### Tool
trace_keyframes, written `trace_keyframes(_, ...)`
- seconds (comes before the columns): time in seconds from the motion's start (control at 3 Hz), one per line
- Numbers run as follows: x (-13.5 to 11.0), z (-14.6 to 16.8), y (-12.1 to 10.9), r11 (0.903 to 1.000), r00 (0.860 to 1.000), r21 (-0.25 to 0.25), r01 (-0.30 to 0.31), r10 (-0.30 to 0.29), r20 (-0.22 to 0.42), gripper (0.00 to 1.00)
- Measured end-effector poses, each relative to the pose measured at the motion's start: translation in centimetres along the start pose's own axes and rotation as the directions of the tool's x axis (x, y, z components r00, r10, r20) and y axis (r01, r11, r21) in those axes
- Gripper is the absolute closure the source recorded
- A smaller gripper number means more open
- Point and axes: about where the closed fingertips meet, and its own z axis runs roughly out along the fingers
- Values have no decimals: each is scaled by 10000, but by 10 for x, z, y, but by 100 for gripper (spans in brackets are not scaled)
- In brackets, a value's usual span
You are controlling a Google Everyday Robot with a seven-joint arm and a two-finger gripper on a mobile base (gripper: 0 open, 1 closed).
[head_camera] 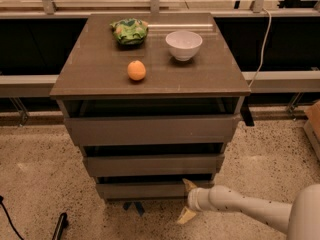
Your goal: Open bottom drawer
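Observation:
The grey-brown cabinet has three handleless drawers. The bottom drawer (145, 189) is the lowest and narrowest front, sitting about flush under the middle drawer (152, 164). My gripper (186, 200) is at the right end of the bottom drawer front, on a white arm that comes in from the lower right. Its two yellowish fingers are spread apart, one above the other. The upper fingertip (189, 184) is at the drawer front's top edge. The lower one (185, 215) hangs below the front, near the floor. It holds nothing.
On the cabinet top (90, 74) lie an orange (136, 70), a white bowl (183, 44) and a green bag (129, 31). The top drawer (150, 129) stands slightly out. Speckled floor surrounds the cabinet. A black cable (10, 219) lies at lower left and a cardboard box (313, 126) at right.

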Motion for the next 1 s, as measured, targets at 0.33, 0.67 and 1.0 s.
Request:
trace_keyframes(0.33,16,3,-15,9991,9987,295,289,-276,-431,0)
trace_keyframes(0.67,33,12,-31,9989,9983,408,220,-197,-555,0)
trace_keyframes(1.0,43,18,-46,9985,9994,547,85,-66,-352,0)
